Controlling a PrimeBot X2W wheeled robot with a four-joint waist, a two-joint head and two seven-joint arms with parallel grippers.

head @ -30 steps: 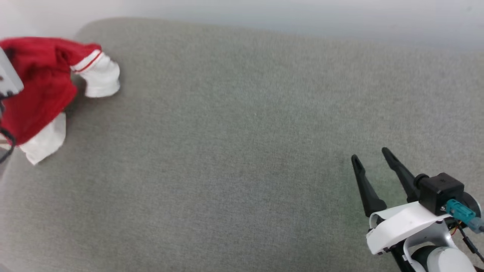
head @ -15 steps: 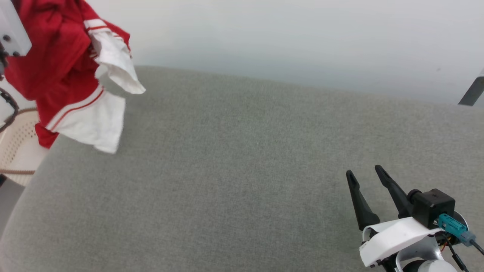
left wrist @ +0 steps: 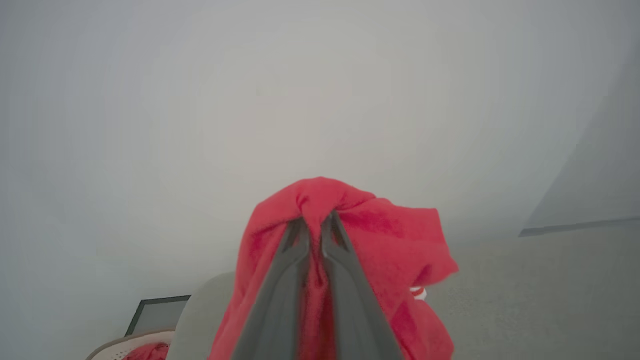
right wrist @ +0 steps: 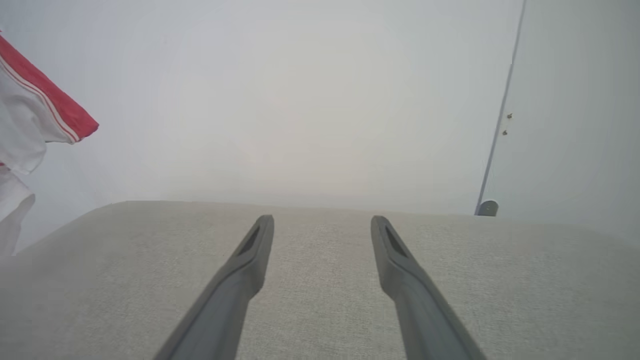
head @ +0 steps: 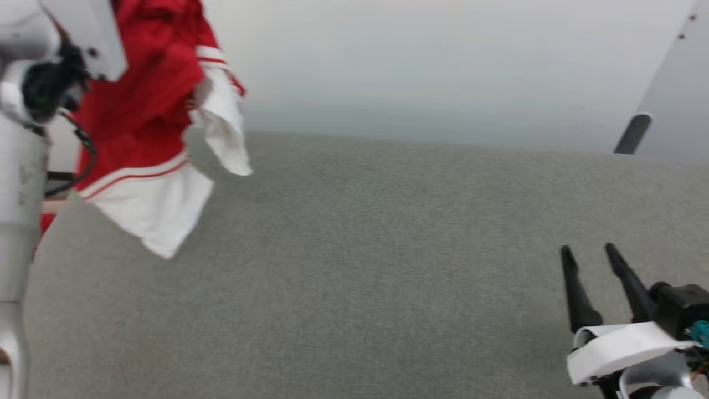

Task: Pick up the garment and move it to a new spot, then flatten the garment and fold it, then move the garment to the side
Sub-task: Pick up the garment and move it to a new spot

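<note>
At far left, the left gripper (left wrist: 314,225) pinches the garment (head: 138,100), which hangs lifted by the cushion's (head: 360,266) rounded left end. Bare grey cushion stretches rightward to the right gripper (head: 587,250), fingers spread wide and empty. The garment is bunched red, and its white sleeves with red-striped trim dangle.

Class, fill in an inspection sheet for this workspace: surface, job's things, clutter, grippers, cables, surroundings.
Surface: grey fabric cushion, smooth.
Job's things: red-and-white garment, bunched, hanging from the left gripper.
Clutter: cream basket holding a red cloth, past the cushion's edge.
Grippers: left gripper shut on the garment; right gripper open, fingers apart, holding nothing.
Cables: black cable looped beside the garment.
Surroundings: pale wall; grey panel at right.
</note>
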